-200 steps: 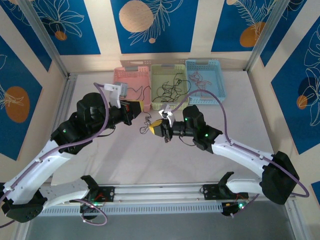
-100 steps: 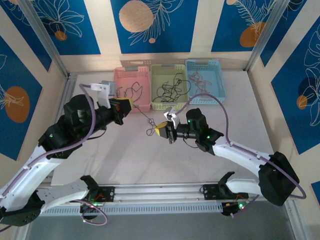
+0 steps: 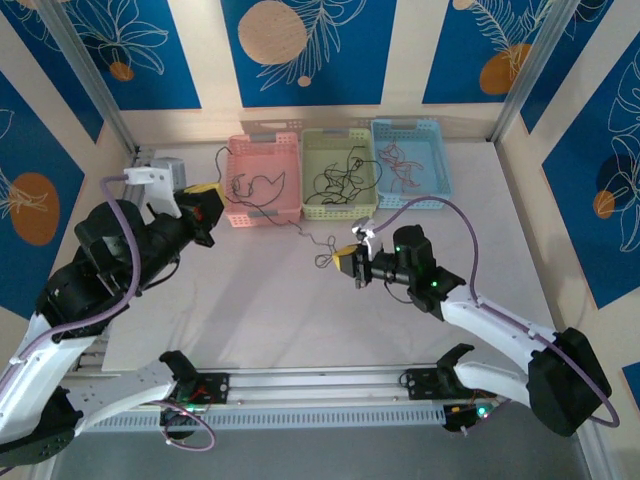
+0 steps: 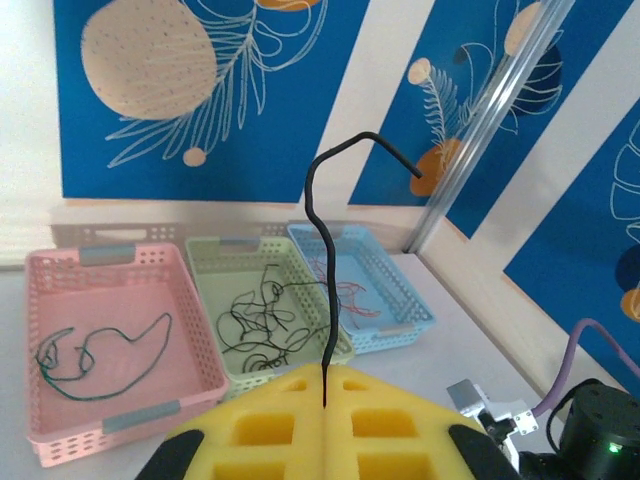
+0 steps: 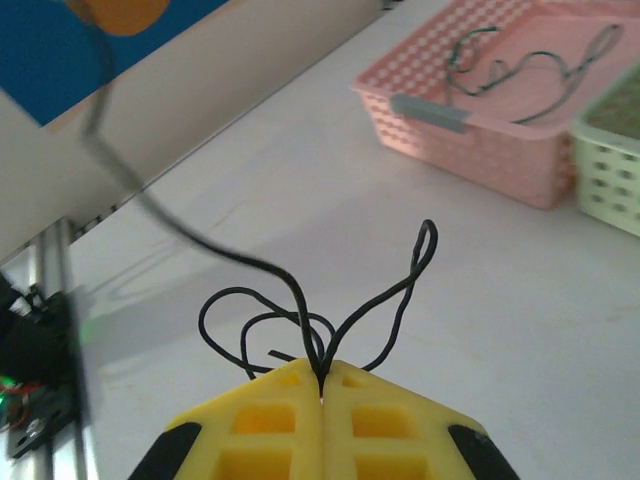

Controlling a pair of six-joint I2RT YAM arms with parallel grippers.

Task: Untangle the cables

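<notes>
My left gripper (image 3: 207, 196) hangs left of the pink basket, shut on one black cable (image 4: 318, 250). That cable rises straight from the yellow pads (image 4: 324, 375) and ends in a hook. Mid-table, my right gripper (image 3: 344, 261) is shut on a small bunch of black cables (image 5: 400, 290). Two or three loops stick out of its pads (image 5: 322, 372), and one strand (image 3: 308, 235) trails up-left toward the pink basket. I cannot tell whether that strand joins the left gripper's cable.
Three baskets line the back: pink (image 3: 262, 217) with a dark green wire, green (image 3: 335, 212) with a tangle of black wires, blue (image 3: 415, 202) with reddish wires. Metal frame posts stand at the table's back corners.
The left gripper has pulled back to the left and away from the right one, drawing its cable along. The right gripper has shifted right with the looped bunch.
</notes>
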